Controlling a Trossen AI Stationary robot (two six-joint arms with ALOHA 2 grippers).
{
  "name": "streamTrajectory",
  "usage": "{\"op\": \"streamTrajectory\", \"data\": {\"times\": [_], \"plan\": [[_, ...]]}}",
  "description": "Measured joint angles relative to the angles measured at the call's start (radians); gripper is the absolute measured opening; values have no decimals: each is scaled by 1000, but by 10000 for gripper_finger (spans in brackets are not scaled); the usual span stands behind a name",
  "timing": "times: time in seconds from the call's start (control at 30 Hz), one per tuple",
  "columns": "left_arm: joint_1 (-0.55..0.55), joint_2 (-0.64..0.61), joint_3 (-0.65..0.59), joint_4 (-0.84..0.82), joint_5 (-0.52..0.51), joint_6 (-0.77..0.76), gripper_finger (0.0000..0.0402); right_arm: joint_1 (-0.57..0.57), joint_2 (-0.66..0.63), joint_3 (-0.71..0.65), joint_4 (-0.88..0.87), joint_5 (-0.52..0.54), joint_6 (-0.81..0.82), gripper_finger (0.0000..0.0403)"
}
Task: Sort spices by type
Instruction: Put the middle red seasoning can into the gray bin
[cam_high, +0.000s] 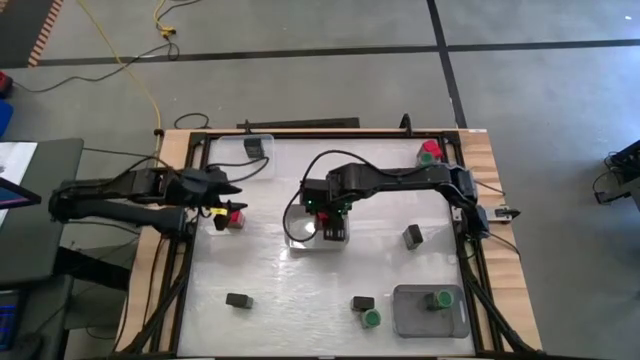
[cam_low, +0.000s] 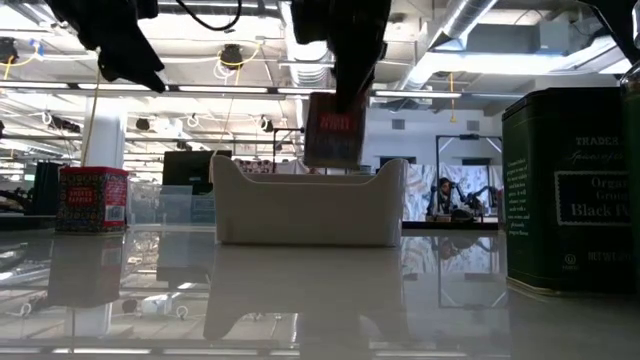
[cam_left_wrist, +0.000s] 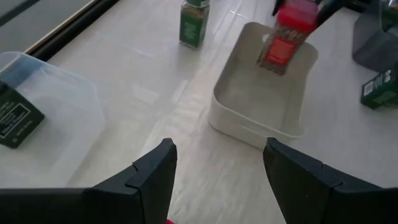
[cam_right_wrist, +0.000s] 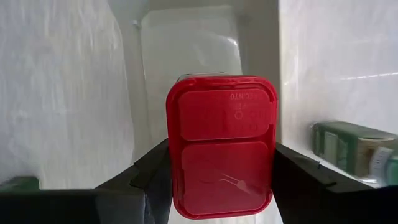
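My right gripper (cam_high: 335, 218) is shut on a red square-capped spice jar (cam_low: 333, 128) and hovers over the white tray (cam_high: 300, 238). My left gripper (cam_left_wrist: 214, 180) is open and hangs above another red-capped jar (cam_high: 237, 219), which stands on the table; in the low view this jar (cam_low: 93, 200) is clear below the fingers. Black boxy spices sit on the table (cam_high: 413, 236), (cam_high: 238, 300), (cam_high: 362, 302). A green-capped jar (cam_high: 371, 318) stands near the front edge. Another black box (cam_high: 256, 148) lies in the clear tray. My right gripper pinches the jar at its red cap end (cam_right_wrist: 221, 146), one finger on each side of it. The fingers come from above, pointing down. The jar hangs below them, nearly upright and lifted clear, its lower end (cam_low: 331, 150) above the white tray's rim (cam_low: 310, 175).
A grey tray (cam_high: 405, 318) at the near right holds a green-capped jar (cam_high: 440, 299). A red-capped and a green-capped jar (cam_high: 430, 152) stand at the far right corner. The clear tray (cam_high: 240, 160) sits far left. A large black pepper tin (cam_low: 570, 190) fills the low view's right.
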Motion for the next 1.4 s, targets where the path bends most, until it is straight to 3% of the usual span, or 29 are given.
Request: {"op": "streamTrajectory", "data": {"times": [0.4,0.87,1.4], "plan": [[-113,0,-1,1,-57,-85,229,-50,0,-182,155,-2,-59,238],[-114,0,-2,1,-66,-88,229,-63,-1,-261,228,-26,-117,238],[-113,0,-2,1,-105,-88,229,-73,-1,-259,280,-28,-147,249]]}}
